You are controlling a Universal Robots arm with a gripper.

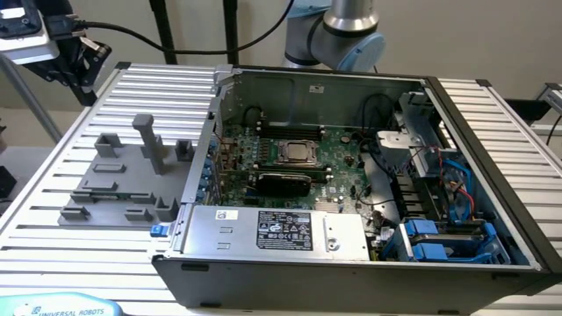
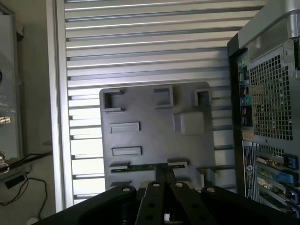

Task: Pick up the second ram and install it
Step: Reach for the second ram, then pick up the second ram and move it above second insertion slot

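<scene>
Fixture (image 1: 114, 191) flat grey. Counter (image 1: 62, 260) silver, ribbed stripes. Ram (image 2: 140, 167) green, dark chips. Motherboard (image 1: 338, 148) green. PSU (image 1: 220, 230) silver, black label. Drive caddies (image 1: 435, 240) blue. Case (image 1: 351, 283) dark grey, rear grille (image 2: 269, 93) perforated.

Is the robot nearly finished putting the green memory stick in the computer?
Not nearly. Done: nothing yet. The second ram lies in the grey fixture on the table, outside the open computer case. In hand: nothing. The gripper is shut and empty, looking down on the fixture from above. Left: the stick is not lifted and not seated in a motherboard slot.
</scene>
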